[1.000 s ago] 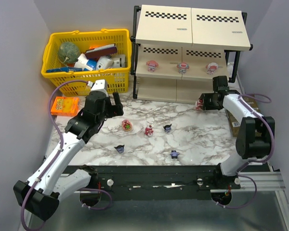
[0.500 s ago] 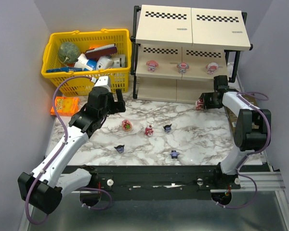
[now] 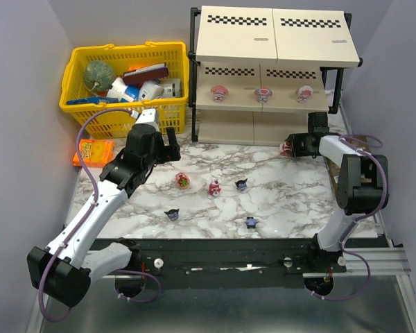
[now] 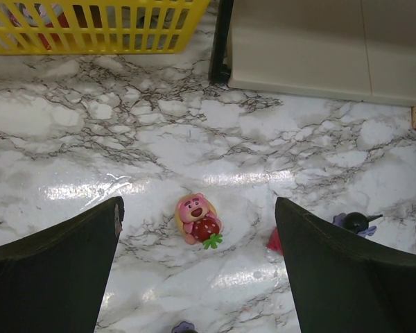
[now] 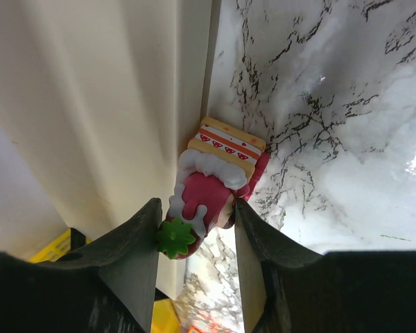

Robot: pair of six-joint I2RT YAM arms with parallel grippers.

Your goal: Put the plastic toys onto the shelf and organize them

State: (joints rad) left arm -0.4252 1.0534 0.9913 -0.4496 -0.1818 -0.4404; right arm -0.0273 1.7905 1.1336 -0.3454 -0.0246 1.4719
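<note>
The right fingers [image 5: 135, 243] are pinching a red toy [image 5: 215, 182] by the foot of the shelf [image 5: 90, 104], apparently to shelve it; the left fingers [image 4: 62, 257] are hanging wide open, empty, over a pink toy [image 4: 197, 220] on the desk [image 4: 90, 125].

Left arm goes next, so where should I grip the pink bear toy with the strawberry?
Pinch the pink bear across its round body, coming straight down: it seems to lie face-up on the table, centred between the fingers of the open left gripper.
</note>
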